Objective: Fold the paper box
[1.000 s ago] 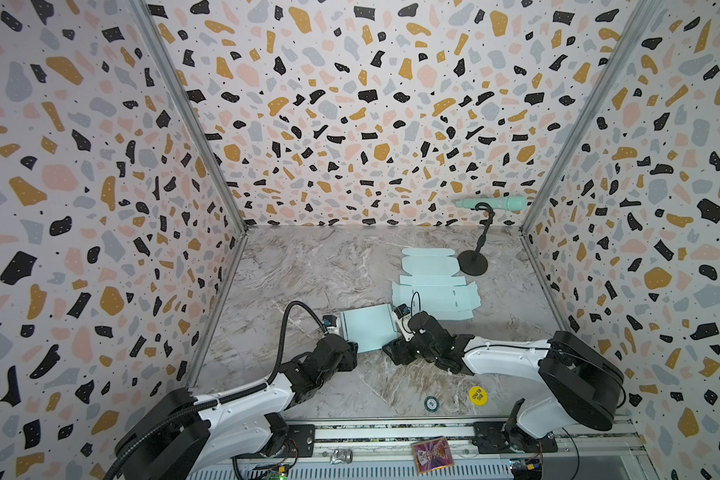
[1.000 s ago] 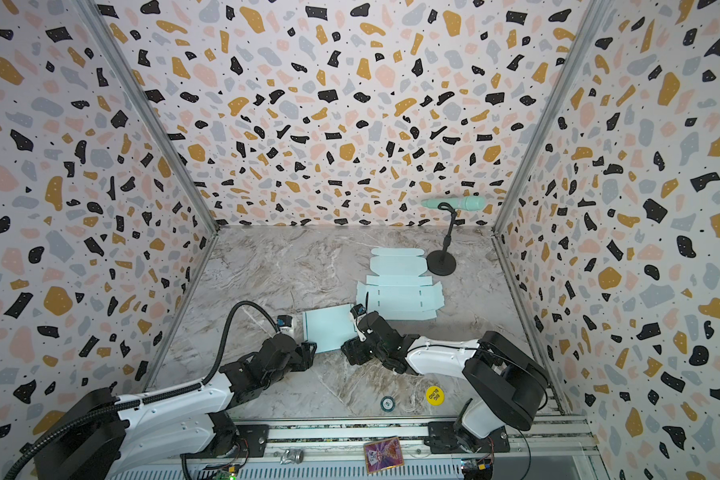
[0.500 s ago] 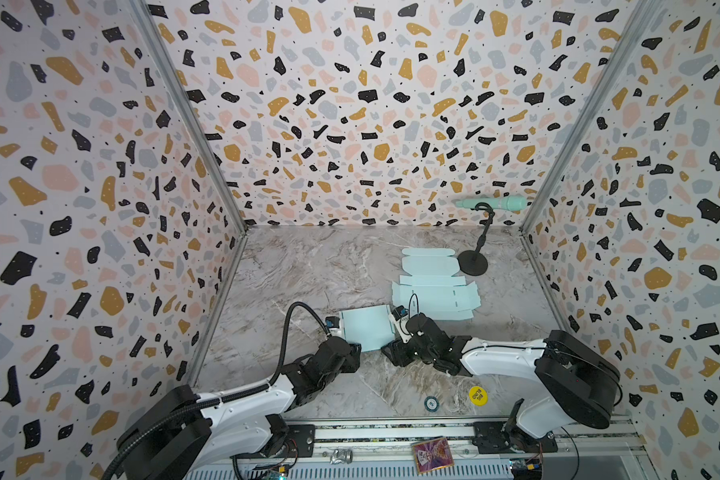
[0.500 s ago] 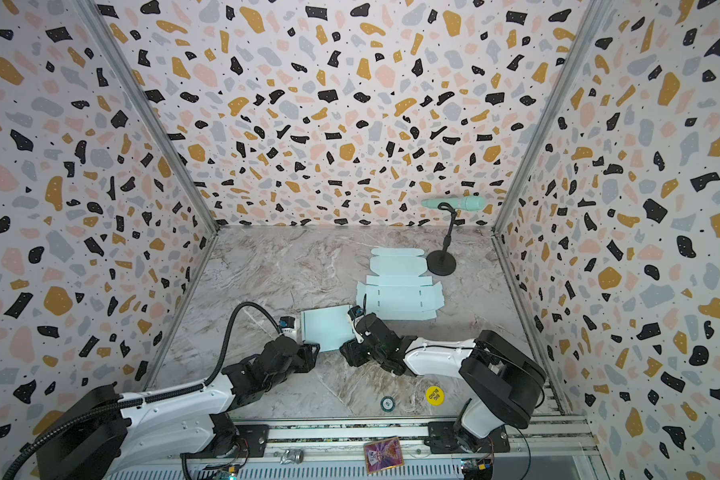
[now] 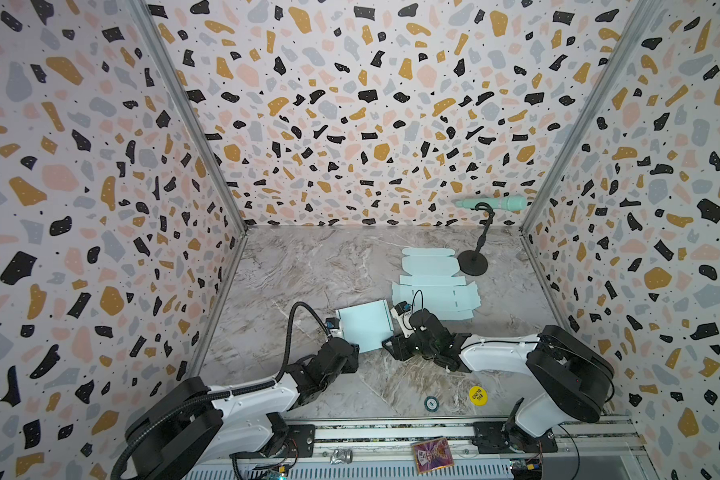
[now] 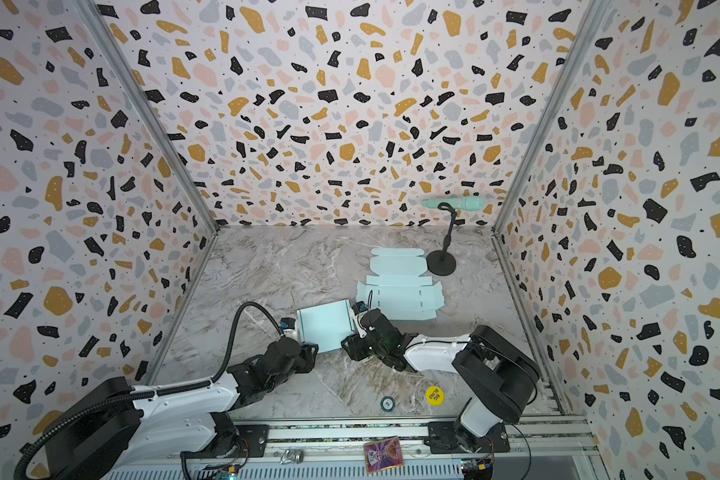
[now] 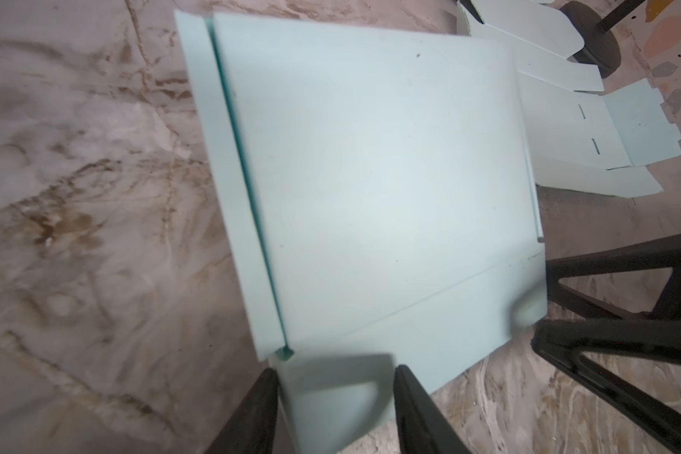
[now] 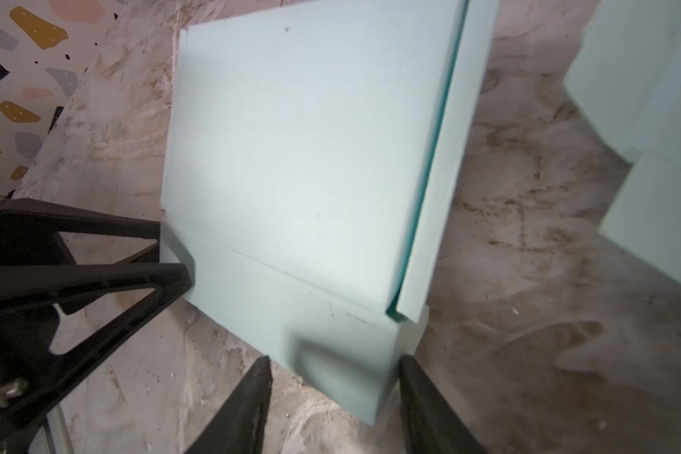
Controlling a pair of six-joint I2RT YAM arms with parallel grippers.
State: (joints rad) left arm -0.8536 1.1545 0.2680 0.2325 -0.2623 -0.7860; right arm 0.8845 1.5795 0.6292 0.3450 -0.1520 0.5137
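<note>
The paper box (image 5: 364, 326) is a pale mint, partly folded blank lying flat on the marbled table in both top views (image 6: 325, 324). My left gripper (image 5: 352, 347) sits at its near left corner and my right gripper (image 5: 391, 345) at its near right corner. In the left wrist view the open left gripper (image 7: 335, 373) straddles a small corner flap (image 7: 331, 393) that nearly fills the gap. The right wrist view has the open right gripper (image 8: 335, 365) around the other corner (image 8: 350, 365), with a gap at one finger. Both views are blurred.
Flat mint box blanks (image 5: 435, 286) lie behind the right gripper. A black round-footed stand (image 5: 472, 262) carrying a mint handle (image 5: 491, 203) stands at the back right. A yellow sticker (image 5: 477, 395) and a small round token (image 5: 431, 403) lie near the front edge. Terrazzo walls enclose three sides.
Both grippers' jaws have narrowed around the box's near corners. The right gripper has edged a little to the left; the box has hardly moved.
</note>
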